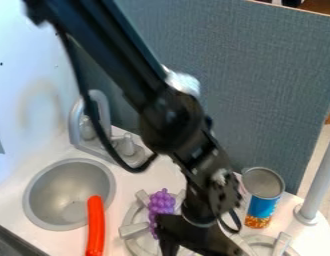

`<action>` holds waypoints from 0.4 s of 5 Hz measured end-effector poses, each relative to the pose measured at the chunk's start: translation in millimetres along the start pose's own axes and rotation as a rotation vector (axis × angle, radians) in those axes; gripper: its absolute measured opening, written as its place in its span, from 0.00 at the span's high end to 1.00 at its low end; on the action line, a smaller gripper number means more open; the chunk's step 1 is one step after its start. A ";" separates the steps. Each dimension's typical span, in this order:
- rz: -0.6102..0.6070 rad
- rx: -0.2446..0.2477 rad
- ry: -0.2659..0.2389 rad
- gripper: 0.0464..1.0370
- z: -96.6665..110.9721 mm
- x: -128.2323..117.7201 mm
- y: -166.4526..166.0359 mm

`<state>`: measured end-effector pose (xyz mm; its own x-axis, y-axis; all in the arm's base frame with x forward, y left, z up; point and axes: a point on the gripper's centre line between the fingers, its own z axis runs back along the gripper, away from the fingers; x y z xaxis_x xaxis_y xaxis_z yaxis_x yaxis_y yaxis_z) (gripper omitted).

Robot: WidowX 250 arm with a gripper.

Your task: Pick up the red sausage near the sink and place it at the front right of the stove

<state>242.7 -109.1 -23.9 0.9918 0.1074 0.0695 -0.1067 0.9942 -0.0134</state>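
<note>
Your gripper (196, 249) hangs low over the stove, its fingers well parted, their tips partly cropped; you cannot tell whether they grip anything. Purple grapes (161, 206) sit just beside it on the left burner (132, 231). An orange-red stick (95, 227) crosses the rim of the sink (50, 199); a can (262, 205) stands behind the right burner (281, 245).
</note>
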 end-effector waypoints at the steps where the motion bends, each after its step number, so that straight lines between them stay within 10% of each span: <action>1: 0.040 0.008 -0.064 0.04 25.3 7.7 28.5; 2: 0.095 0.074 -0.039 0.04 30.9 4.0 65.2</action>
<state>237.5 -43.7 6.3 0.9736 0.2001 0.1099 -0.2067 0.9770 0.0518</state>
